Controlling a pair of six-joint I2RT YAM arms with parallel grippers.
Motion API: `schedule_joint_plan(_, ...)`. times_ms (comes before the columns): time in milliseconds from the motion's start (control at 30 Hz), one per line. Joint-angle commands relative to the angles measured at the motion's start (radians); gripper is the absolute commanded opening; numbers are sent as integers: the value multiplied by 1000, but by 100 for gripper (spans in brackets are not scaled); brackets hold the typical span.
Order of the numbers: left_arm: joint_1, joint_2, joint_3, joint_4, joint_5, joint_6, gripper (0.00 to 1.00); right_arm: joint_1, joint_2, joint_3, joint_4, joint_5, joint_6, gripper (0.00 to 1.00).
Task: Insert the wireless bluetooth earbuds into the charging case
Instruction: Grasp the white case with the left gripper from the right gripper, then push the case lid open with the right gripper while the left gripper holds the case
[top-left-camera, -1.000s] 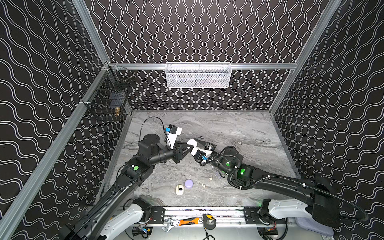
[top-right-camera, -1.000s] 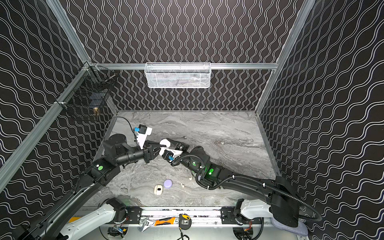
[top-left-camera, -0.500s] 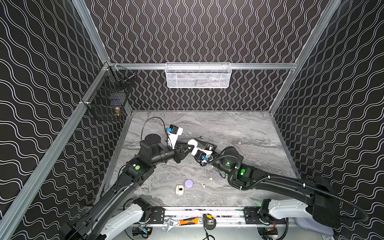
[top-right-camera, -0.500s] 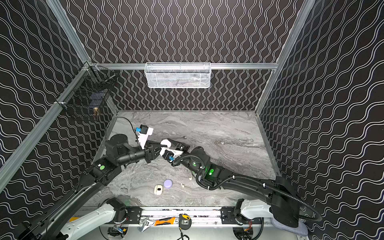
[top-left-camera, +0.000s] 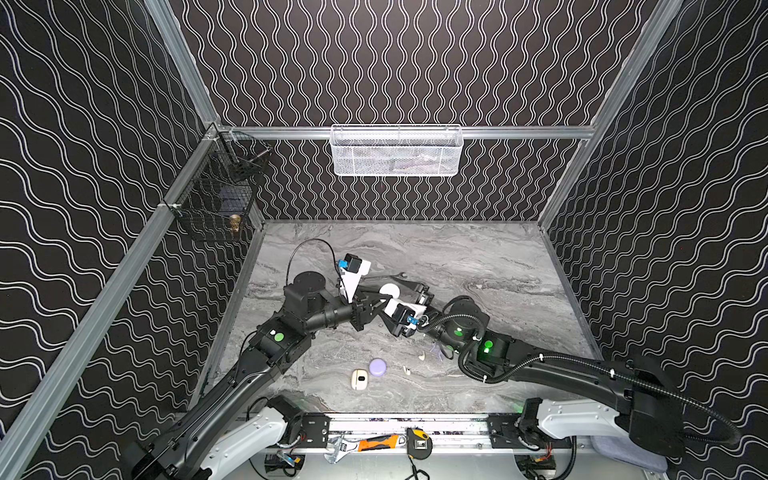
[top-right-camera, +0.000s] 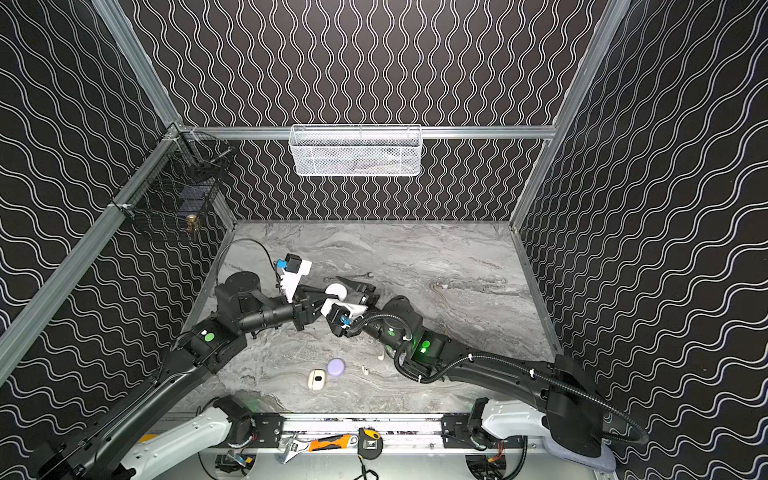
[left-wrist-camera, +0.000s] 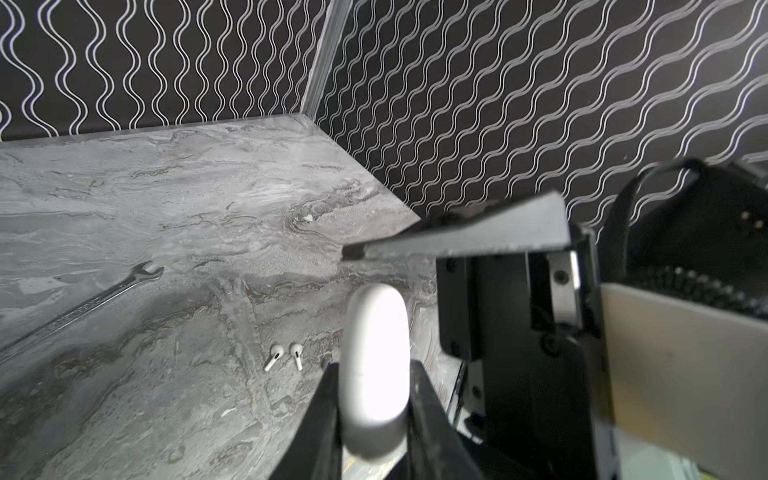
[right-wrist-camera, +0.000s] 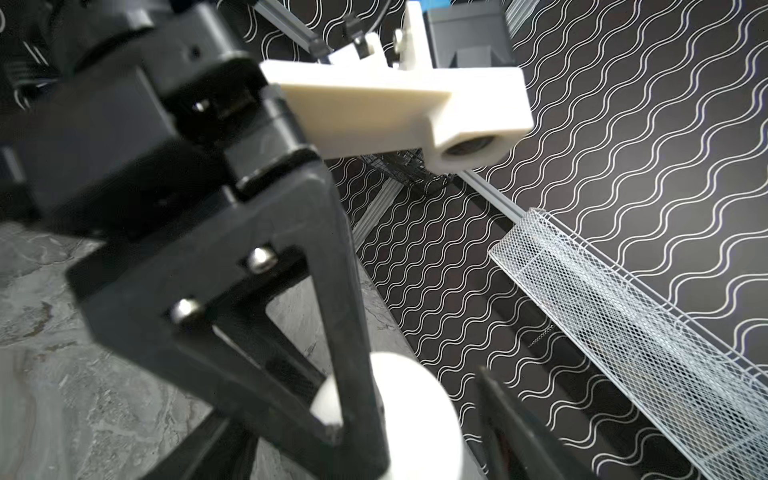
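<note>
- Tabletop (top-left-camera: 478, 257) of grey marble pattern sat inside black walls (top-left-camera: 415, 62) with white wavy lines. Your two arms met left of its middle in both top views.
- Your left gripper (left-wrist-camera: 374, 370) was clamped on the closed white charging case (left-wrist-camera: 374, 324), a black finger on each side, holding it up off the tabletop.
- Your right gripper (top-left-camera: 394, 293) had its jaws spread wide around that same case. The right wrist view showed a clear gap between the case and one finger (right-wrist-camera: 519, 436).
- A pair of white stemmed earbuds (left-wrist-camera: 274, 356) lay side by side on the tabletop, seen just beside the held case in the left wrist view.
- A cream earbud (top-left-camera: 422, 355) and a white earbud (top-left-camera: 406, 369) lay loose near the front, close to your right arm.
- A round lavender case (top-left-camera: 377, 367) and a cream case (top-left-camera: 359, 379) sat just beside each other near the front edge.
- A slim steel wrench (left-wrist-camera: 83, 307) lay flat, well apart from the stemmed pair.
</note>
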Motion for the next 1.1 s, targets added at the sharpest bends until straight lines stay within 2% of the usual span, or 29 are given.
schedule_joint_plan(0, 2, 0, -24, 31, -59, 114, 0, 2, -62, -53, 105, -21, 59, 84)
schedule_joint_plan(67, 3, 2, -76, 118, -12, 184, 0, 1, -120, -112, 120, -8, 92, 86)
schedule_joint_plan(233, 1, -58, -213, 236, -83, 295, 0, -1, -270, -256, 172, -10, 187, 86)
schedule_joint_plan(333, 1, -126, -295, 286, 25, 394, 0, 0, -299, -284, 149, 4, 218, 83)
schedule_joint_plan(567, -3, -175, -368, 330, 136, 465, 0, 0, -236, -248, 85, -68, 253, 77)
schedule_joint_plan(1067, -16, -190, -372, 323, 182, 489, 0, -1, -163, -214, 65, -87, 258, 74)
